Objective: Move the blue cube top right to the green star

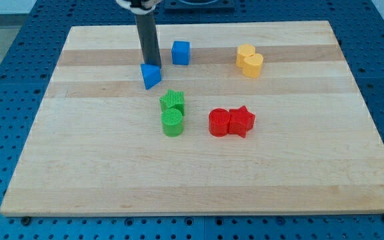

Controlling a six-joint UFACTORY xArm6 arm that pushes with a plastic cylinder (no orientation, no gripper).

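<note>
The blue cube (181, 53) sits near the view's top, a little left of centre. The green star (173, 101) lies below it, slightly to the left, with a green cylinder (172, 123) touching its lower side. My tip (151, 63) is at the end of the dark rod, left of the blue cube and just above a blue triangular block (151, 76), touching or nearly touching that block. There is a gap between the tip and the blue cube.
A yellow heart-shaped block (249, 61) lies at the view's upper right. A red cylinder (219, 123) and a red star (241, 121) touch each other right of the green pair. The wooden board (79, 167) lies on a blue perforated table.
</note>
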